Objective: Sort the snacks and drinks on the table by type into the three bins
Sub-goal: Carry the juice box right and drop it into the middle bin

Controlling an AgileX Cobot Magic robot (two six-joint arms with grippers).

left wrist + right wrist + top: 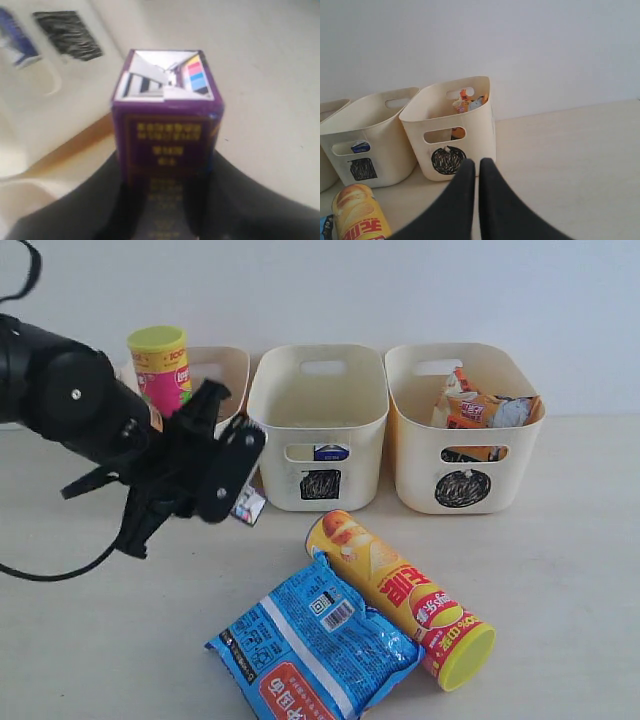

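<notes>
My left pincer (166, 162) pinches the dark purple carton (165, 130), which sticks out past its tips; the square-marked bin (300, 420) stands just beyond it, with the blue-and-white carton (330, 452) showing through its slot; my right pincer (477, 170) is pressed together on nothing, and the circle-marked bin (470, 135) is well beyond its tips; the yellow-red Lay's tube (400, 595) and the blue bag (315, 650) lie touching on the table (560, 570), apart from the left pincer.
</notes>
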